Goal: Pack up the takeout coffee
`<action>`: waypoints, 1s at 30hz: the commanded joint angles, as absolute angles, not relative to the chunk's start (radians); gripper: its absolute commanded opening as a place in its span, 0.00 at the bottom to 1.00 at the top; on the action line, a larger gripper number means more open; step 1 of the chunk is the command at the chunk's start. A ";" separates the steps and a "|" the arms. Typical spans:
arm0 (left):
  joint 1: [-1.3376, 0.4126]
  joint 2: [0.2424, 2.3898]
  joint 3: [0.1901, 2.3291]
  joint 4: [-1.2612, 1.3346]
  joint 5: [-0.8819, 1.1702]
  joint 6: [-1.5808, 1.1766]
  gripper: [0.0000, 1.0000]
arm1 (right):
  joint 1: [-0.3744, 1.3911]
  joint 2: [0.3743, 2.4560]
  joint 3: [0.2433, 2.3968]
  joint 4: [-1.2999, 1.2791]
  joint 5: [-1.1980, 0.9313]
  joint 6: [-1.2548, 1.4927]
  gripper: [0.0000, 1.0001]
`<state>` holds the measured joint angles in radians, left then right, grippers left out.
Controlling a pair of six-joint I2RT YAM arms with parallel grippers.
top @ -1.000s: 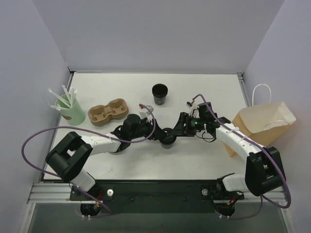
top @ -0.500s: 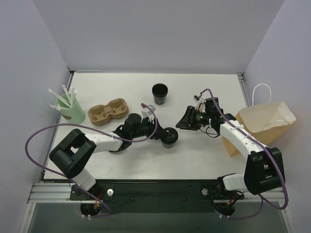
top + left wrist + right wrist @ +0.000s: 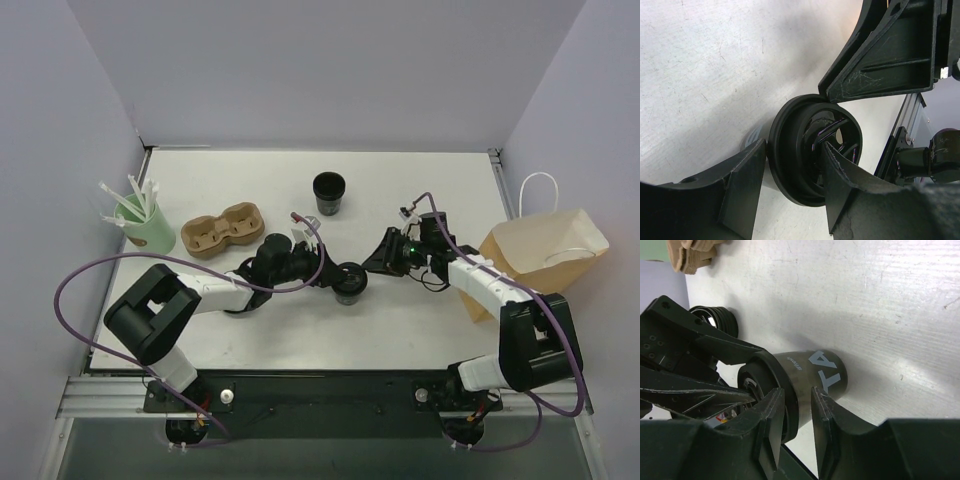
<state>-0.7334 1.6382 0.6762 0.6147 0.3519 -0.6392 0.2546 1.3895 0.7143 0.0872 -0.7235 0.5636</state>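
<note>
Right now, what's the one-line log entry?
left tool: gripping coffee cup at lid | right tool: empty, beside cup | paper bag: cup not inside

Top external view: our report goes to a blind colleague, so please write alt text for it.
The left gripper holds the takeout coffee at mid-table while the right gripper hovers close beside it, empty. A brown paper bag sits at the right edge; a cup carrier and a mint-green cup of straws sit at the left.

Seen from above, the left gripper (image 3: pixel 338 281) covers part of the takeout coffee (image 3: pixel 351 286); in the right wrist view the right gripper (image 3: pixel 796 397) hides part of its white lettering (image 3: pixel 827 371), and the top edge crops the cup carrier (image 3: pixel 692 252).
</note>
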 commanded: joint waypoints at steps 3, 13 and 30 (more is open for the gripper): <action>-0.761 1.717 0.614 0.361 0.284 -0.560 0.56 | 0.258 1.402 0.609 0.204 -0.707 0.606 0.25; -0.761 1.736 0.540 0.422 0.239 -0.584 0.55 | 0.249 1.396 0.422 0.356 -0.660 0.643 0.18; -0.776 1.721 0.511 0.403 0.187 -0.617 0.55 | 0.272 1.249 0.455 0.203 -0.609 0.643 0.23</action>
